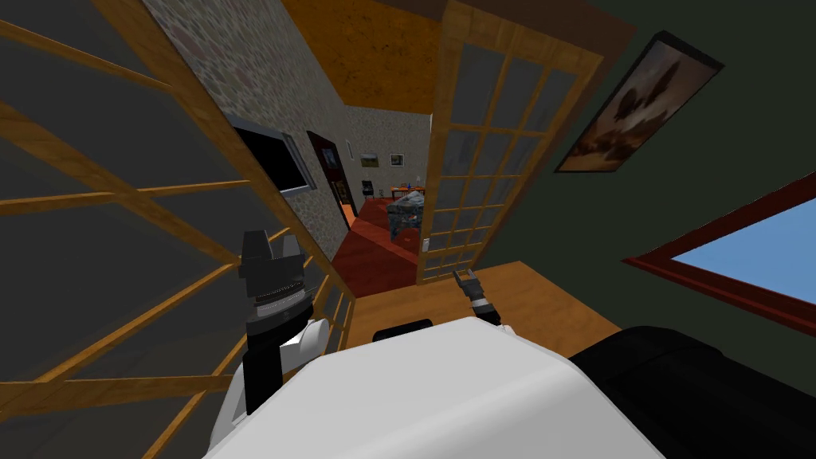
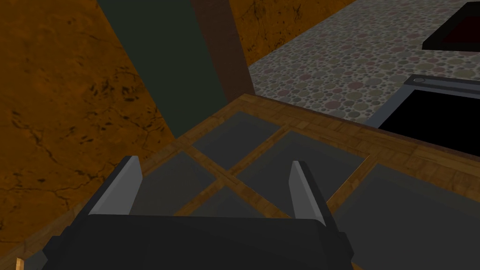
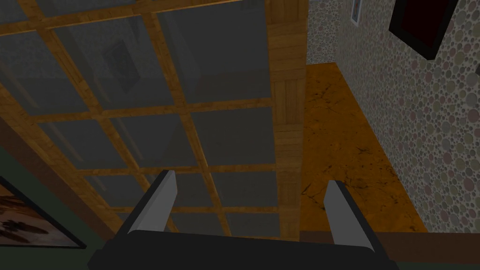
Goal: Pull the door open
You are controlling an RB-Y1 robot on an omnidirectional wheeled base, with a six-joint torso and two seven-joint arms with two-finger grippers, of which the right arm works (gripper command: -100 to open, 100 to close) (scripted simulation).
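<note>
Door leaf (image 1: 494,151), wood lattice with grey panes, stands ahead on the right; right pincer (image 3: 251,178) faces its free edge, blades wide apart and empty, apparently lining up a hold; left pincer (image 2: 215,161) equally open, idle by the near leaf (image 1: 119,239)

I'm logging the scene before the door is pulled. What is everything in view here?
left door: one, wood frame with grey panes, close on my left
right door: one, wood frame with grey panes, ahead to the right
painting: one, brown, on the dark green wall
window: one, red frame, blue sky, far right
panel: one, black in a grey frame, on the pebbled wall
left gripper: one, grey fingers, open
right gripper: one, grey fingers, open, facing the right door
</note>
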